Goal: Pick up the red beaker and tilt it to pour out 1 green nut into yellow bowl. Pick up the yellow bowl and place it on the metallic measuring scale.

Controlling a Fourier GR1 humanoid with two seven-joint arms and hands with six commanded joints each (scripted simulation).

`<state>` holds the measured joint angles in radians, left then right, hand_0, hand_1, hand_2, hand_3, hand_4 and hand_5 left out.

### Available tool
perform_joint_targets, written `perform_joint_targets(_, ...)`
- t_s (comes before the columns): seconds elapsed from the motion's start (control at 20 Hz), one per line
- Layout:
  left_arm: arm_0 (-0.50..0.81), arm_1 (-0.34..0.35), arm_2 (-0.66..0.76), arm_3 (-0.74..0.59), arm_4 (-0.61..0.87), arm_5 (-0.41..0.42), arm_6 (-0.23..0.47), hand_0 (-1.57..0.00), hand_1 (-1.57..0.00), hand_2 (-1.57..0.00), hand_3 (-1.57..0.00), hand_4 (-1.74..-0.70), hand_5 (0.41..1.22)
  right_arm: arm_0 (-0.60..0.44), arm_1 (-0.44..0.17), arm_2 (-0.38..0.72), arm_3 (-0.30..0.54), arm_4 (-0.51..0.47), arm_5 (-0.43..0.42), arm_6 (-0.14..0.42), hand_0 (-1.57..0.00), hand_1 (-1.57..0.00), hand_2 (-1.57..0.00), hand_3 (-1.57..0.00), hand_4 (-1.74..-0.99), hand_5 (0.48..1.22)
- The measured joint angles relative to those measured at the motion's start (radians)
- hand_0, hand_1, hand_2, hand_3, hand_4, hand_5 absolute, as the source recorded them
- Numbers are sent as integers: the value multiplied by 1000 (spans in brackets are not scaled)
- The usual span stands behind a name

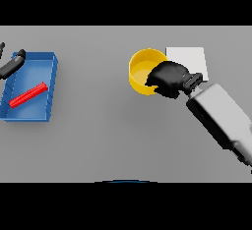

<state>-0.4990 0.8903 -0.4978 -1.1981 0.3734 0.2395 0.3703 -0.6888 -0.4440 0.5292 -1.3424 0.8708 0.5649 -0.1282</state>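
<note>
- The yellow bowl (142, 70) stands on the grey worktop (98, 126), a little right of the middle and toward the far side.
- The right hand (170, 78) is at the bowl's right rim, with its dark fingers curled over the rim — it grips the bowl. The hand covers the right part of the rim and some of the inside.
- The inside of the bowl that shows is plain yellow; whether a green nut lies in it I cannot tell, since part of it is hidden.
- The measuring scale (189, 59) is a pale flat square just behind and to the right of the bowl. Its near edge is hidden by the hand and wrist, so I cannot tell if the bowl touches it.
- The right arm (221, 118) comes in from the right edge of the view and is cut off there.
- A blue tray (49, 76) lies at the left side of the worktop, well apart from the bowl.
- In the tray lies a red beaker (28, 95) on its side, pointing diagonally — it looks like a thin red tube.
- The left hand (12, 64) shows only in part at the left edge, over the far left corner of the tray. Its fingers look bent, holding nothing.
</note>
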Motion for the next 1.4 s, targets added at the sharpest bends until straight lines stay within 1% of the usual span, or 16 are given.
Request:
perform_joint_targets(0.1, 4, 1, -3, -2, -1, -1, 7, 1, 1, 1, 1, -725, 704, -17, -26, -24, 23, 7, -23, 0, -1566, -1570, -1516, -1149, -1741, 1220)
perform_joint_targets(0.25, -5, -5, -4, -6, -2, 5, 13, 1, 1, 1, 1, -730, 719, -24, -47, -50, 55, 11, -67, -20, -1568, -1570, -1537, -1153, -1741, 1221)
perform_joint_targets(0.3, -1, -2, -2, 1, -2, 6, 15, 1, 1, 1, 1, -729, 717, -28, -45, -59, 79, 14, -83, -9, -1569, -1571, -1534, -1151, -1741, 1221)
perform_joint_targets(0.4, -3, 0, -3, -6, -2, 12, 39, 1, 1, 1, 1, -731, 724, -33, -51, -79, 124, 13, -102, -6, -1570, -1571, -1537, -1150, -1741, 1221)
perform_joint_targets(0.45, 2, -1, -5, -8, -1, 13, 43, 1, 1, 1, 1, -735, 727, -39, -54, -91, 155, 12, -120, -13, -1570, -1571, -1539, -1145, -1741, 1221)
perform_joint_targets(0.55, 3, -6, -6, -14, 1, 15, 40, 1, 1, 1, 1, -739, 734, -61, -77, -106, 227, 22, -163, -51, -1570, -1571, -1546, -1146, -1741, 1221)
perform_joint_targets(0.65, 5, 1, 0, -16, 5, 12, 39, 1, 1, 1, 1, -732, 735, -72, -69, -117, 291, 30, -200, -58, -1571, -1571, -1542, -1150, -1741, 1221)
perform_joint_targets(0.7, -3, 7, -3, -13, -1, 9, 49, 1, 1, 1, 1, -727, 734, -81, -65, -122, 326, 36, -219, -54, -1571, -1571, -1537, -1147, -1741, 1221)
perform_joint_targets(0.8, -5, 1, -9, -3, -5, 2, 51, 1, 1, 1, 1, -719, 725, -94, -54, -129, 404, 46, -251, -64, -1571, -1571, -1500, -1169, -1741, 1221)
perform_joint_targets(0.9, -7, 10, -8, -9, -3, 0, 64, 1, 1, 1, 1, -722, 717, -110, -49, -139, 459, 56, -272, -66, -1571, -1571, -1474, -1235, -1741, 1221)
perform_joint_targets(0.95, 6, 8, -7, -15, -2, 7, 50, 1, 1, 1, 1, -724, 714, -115, -39, -148, 497, 61, -293, -59, -1571, -1571, -1464, -1268, -1741, 1221)
perform_joint_targets(1.0, 13, 19, -2, -32, 3, 9, 49, 1, 1, 1, 1, -726, 713, -116, -35, -153, 528, 62, -297, -66, -1571, -1571, -1451, -1295, -1741, 1221)
perform_joint_targets(1.2, -1, 8, -9, -17, -1, 2, 62, 1, 1, 1, 1, -726, 710, -138, -25, -184, 611, 53, -302, -88, -1562, -1571, -1405, -1374, -1741, 1221)
perform_joint_targets(1.25, 7, 11, -8, -28, 0, 9, 61, 1, 1, 1, 1, -729, 714, -140, -7, -190, 633, 52, -305, -74, -1548, -1571, -1393, -1407, -1741, 1221)
perform_joint_targets(1.3, 9, 18, -2, -26, 5, 2, 55, 1, 1, 1, 1, -729, 713, -141, -6, -196, 648, 51, -305, -89, -1528, -1571, -1382, -1440, -1741, 1221)
perform_joint_targets(1.4, 3, 12, -3, -8, 2, -2, 59, 1, 1, 1, 1, -727, 712, -143, -1, -202, 650, 48, -281, -81, -1417, -1571, -1363, -1487, -1741, 1221)
